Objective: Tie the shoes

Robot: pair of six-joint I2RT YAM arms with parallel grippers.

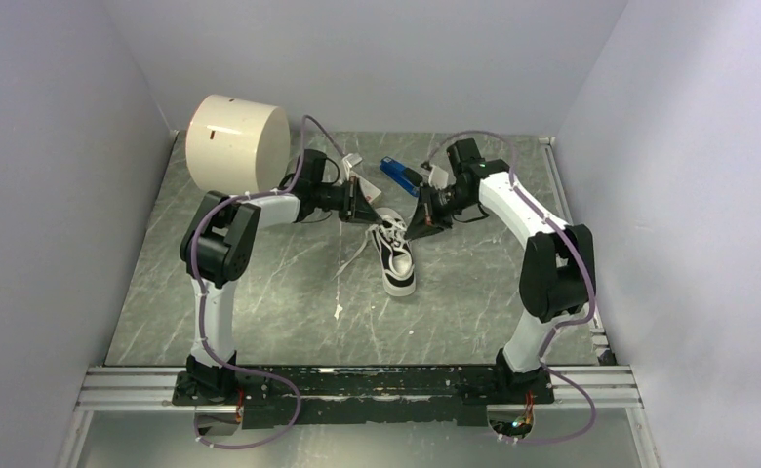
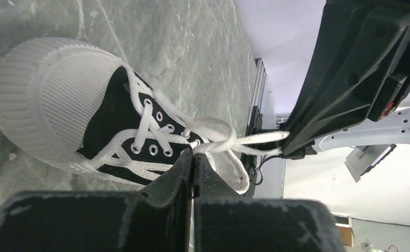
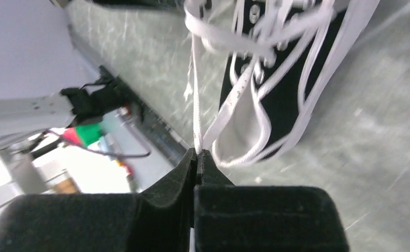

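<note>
White laces [image 3: 194, 105] are pinched on both sides: the right gripper [image 3: 197, 152] is clamped tight on one strand, and the left gripper [image 2: 193, 156] is squeezed shut on another right by the eyelets. Between them the sneaker [image 1: 397, 255] lies on the grey marbled table [image 1: 260, 312], toe away from the arm bases, with a blue stapler [image 1: 398, 175] just behind.

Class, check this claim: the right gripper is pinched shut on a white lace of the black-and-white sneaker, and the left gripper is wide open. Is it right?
Not quite. The left gripper is not open: the left wrist view shows it closed on a white lace of the sneaker. The right gripper is shut on a lace, as stated.
</note>
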